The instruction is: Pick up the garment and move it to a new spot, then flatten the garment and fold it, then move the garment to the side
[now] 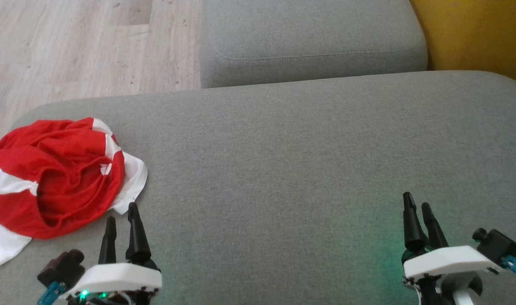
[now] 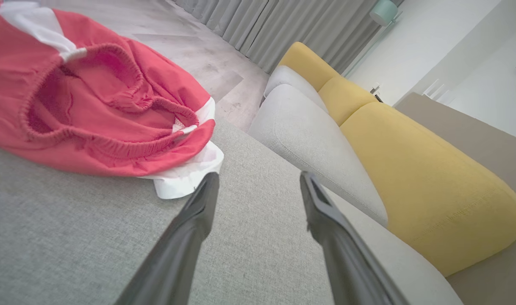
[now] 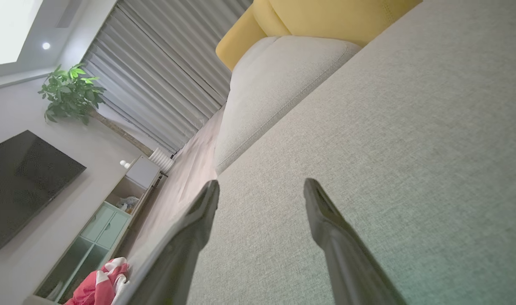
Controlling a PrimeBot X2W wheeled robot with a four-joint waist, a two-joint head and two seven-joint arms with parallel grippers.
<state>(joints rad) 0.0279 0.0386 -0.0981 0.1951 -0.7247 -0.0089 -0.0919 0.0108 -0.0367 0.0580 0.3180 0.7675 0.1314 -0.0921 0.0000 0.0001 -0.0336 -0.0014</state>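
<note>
Left gripper (image 1: 121, 214): fingers fully apart, holding nothing. It hovers low over the seat, and its tips are just beside the white hem (image 2: 186, 184) of the garment, not touching it.
Right gripper (image 1: 416, 201): fingers also parted and holding nothing. It is near the front edge of the seat on the right side, well apart from the garment.
Garment (image 1: 54, 173): red with white bands, with the elastic waist open. It lies crumpled at the left edge of the seat (image 1: 283, 169), close to the back left corner.
Step, as I judge: the first pick-up is not yet done.
Risk: a pinch on the thin hem alone may slip, or lift only one layer. A sideways push may slide the garment over the left edge to the floor (image 1: 71, 42). Going too low may catch the seat cloth.
Writing: none readable. One small white mark (image 1: 106, 168) on the red cloth is too small to tell.
</note>
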